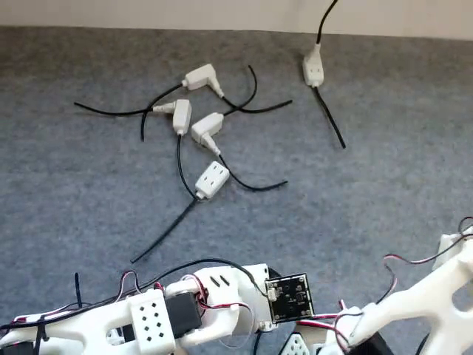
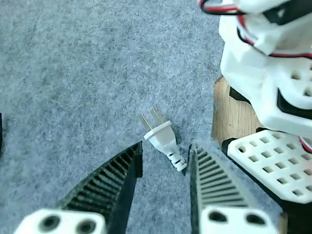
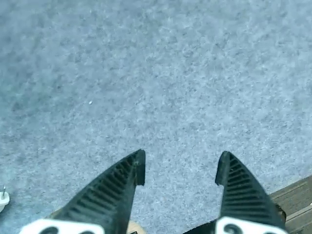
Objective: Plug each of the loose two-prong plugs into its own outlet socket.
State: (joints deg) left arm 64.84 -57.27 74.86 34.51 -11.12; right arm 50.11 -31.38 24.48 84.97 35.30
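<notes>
The left gripper (image 2: pixel 165 147) is open somewhat wider than the small white two-prong plug (image 2: pixel 162 138), which lies flat on the grey mat (image 2: pixel 73 73) just between its fingertips. It holds nothing yet. The prongs point away from the gripper and the plug's body lies a little oblique to the fingers. The right gripper (image 3: pixel 183 156) is also wide open and empty, above bare mat near the wooden table edge (image 3: pixel 298 199). I judge that the main danger is in the closing: because the plug lies oblique, one finger may touch it first and turn it, so it is clamped crooked and the prongs will not meet the slots. The white body of the other arm (image 2: pixel 263 73) stands near and leaves little room for correction. A second danger is the outlet socket (image 1: pixel 211 180): it lies loose among black cords (image 1: pixel 179 159) and other white cord ends (image 1: pixel 203 76), well apart from the arms, and may slide under the push if nothing holds it. The left wrist view gives the direction of the prongs and the fit between the fingers, while the high view gives the place of the sockets and how the cords cross.
</notes>
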